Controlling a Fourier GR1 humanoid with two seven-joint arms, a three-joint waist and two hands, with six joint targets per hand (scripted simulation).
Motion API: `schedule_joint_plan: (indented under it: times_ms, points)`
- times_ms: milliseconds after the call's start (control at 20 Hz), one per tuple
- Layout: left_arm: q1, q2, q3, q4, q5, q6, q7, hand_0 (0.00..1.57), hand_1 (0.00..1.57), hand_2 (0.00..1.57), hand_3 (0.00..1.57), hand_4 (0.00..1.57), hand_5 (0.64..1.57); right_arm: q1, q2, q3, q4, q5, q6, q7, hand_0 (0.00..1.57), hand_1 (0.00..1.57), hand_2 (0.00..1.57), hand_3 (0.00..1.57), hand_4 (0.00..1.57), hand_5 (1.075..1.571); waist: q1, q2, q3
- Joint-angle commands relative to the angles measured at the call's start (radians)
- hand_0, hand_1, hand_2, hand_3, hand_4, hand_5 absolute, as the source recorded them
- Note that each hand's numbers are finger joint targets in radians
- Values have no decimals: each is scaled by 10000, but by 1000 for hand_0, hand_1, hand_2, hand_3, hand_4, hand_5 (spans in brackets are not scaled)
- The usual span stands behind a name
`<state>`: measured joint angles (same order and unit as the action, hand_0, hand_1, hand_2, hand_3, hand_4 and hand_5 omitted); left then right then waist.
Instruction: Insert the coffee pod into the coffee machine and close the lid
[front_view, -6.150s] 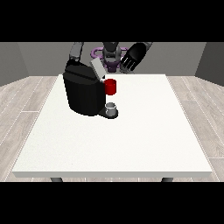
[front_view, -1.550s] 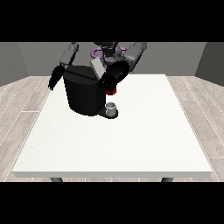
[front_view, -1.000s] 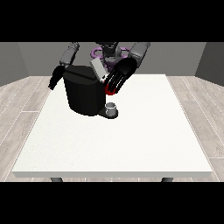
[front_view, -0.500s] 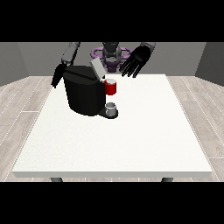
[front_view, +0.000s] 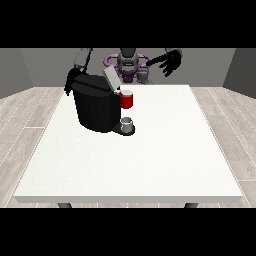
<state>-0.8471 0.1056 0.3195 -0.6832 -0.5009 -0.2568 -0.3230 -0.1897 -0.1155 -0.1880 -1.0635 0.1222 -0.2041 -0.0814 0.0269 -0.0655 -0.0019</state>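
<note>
Matt black coffee machine (front_view: 97, 107) on a smooth, matt white table (front_view: 150, 160).

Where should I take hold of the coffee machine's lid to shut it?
Probably the lid at its raised upper end, from above on the view's right: it stands tilted up over the coffee machine, lower end by the red thing at the machine.

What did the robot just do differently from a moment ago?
The robot hand at the view's right pulled up and away from the red thing at the machine, fingers spread, holding nothing. The robot hand at the view's left stayed by the coffee machine.
</note>
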Motion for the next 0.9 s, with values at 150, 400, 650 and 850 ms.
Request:
schedule_joint_plan:
  times_ms: [150, 400, 650, 850]
  points:
    - [2778, -935, 401, -85, 971, -261, -396, 0, 0, 0, 0, 393, 1571, 1129, 290, 260, -458, -78, 198, -106, 0, 0, 0, 0, 0, 1571, 505, -1862, 17]
    - [3391, -807, 515, -55, 1225, -638, -90, 0, 0, 0, 0, 386, 1571, 246, 578, 797, -1482, -462, 944, 439, 0, 0, 0, 0, 0, 1571, 771, -2530, 15]
    - [3741, -864, 588, -478, 1711, -641, 574, 0, 0, 0, 0, 353, 1571, -321, -15, 1148, -2226, -452, 1742, 1083, 0, 0, 0, 0, 62, 1571, 815, -2718, 18]
    - [4090, -1048, -177, -1266, 1975, -429, 558, 0, 0, 0, 0, 411, 1571, -719, -274, 1245, -2192, -150, 1805, 687, 0, 0, 0, 0, 251, 1571, 1182, -2439, 22]
